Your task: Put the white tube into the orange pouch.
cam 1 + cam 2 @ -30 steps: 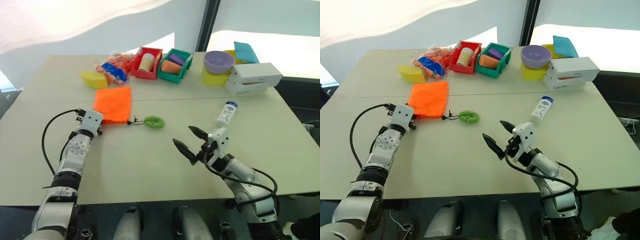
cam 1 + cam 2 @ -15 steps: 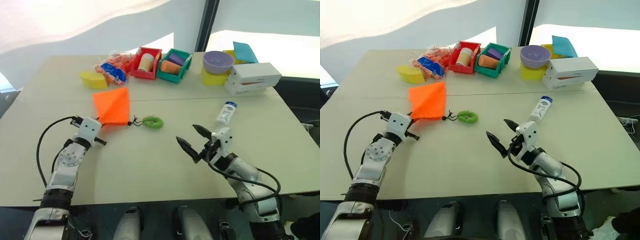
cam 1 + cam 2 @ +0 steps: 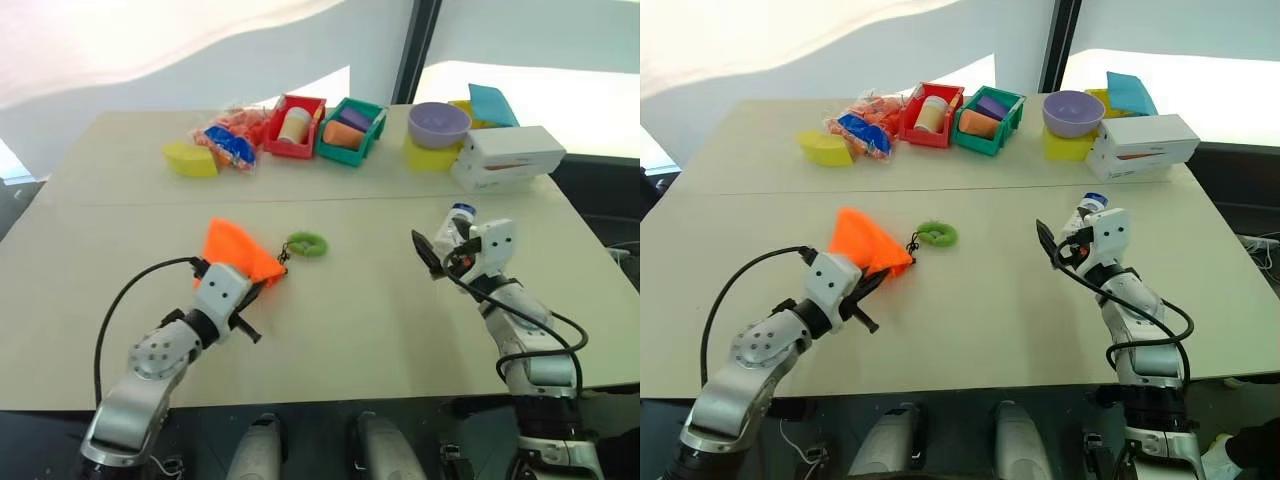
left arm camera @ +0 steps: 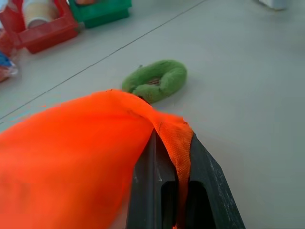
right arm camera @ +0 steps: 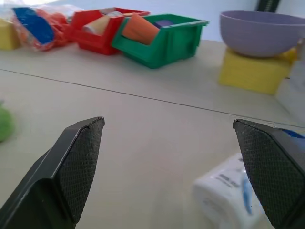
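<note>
The orange pouch (image 3: pixel 236 254) is bunched up into a peak left of the table's middle, one edge lifted off the surface. My left gripper (image 3: pixel 246 291) is shut on its near corner; in the left wrist view the orange fabric (image 4: pixel 71 157) is pinched between the fingers (image 4: pixel 205 176). Its black cord runs to the fuzzy green ring (image 3: pixel 307 244), which lies just right of it. The white tube (image 5: pixel 228 193) lies on the right side of the table, with its dark blue cap (image 3: pixel 461 211) pointing away from me. My right gripper (image 3: pixel 440 246) stands open right at the tube, level, and covers most of it in the head views.
Along the far edge stand a yellow piece (image 3: pixel 190 158), a crinkly snack bag (image 3: pixel 228 140), a red bin (image 3: pixel 296 125), a green bin (image 3: pixel 350 130), a purple bowl (image 3: pixel 438 123) on a yellow block, and a white box (image 3: pixel 505 157). Bare tabletop lies between the two grippers.
My left gripper has pulled the pouch toward me and to the right, bunching it up, and the green ring has stayed where it was. The right gripper moved forward and right, up to the tube.
</note>
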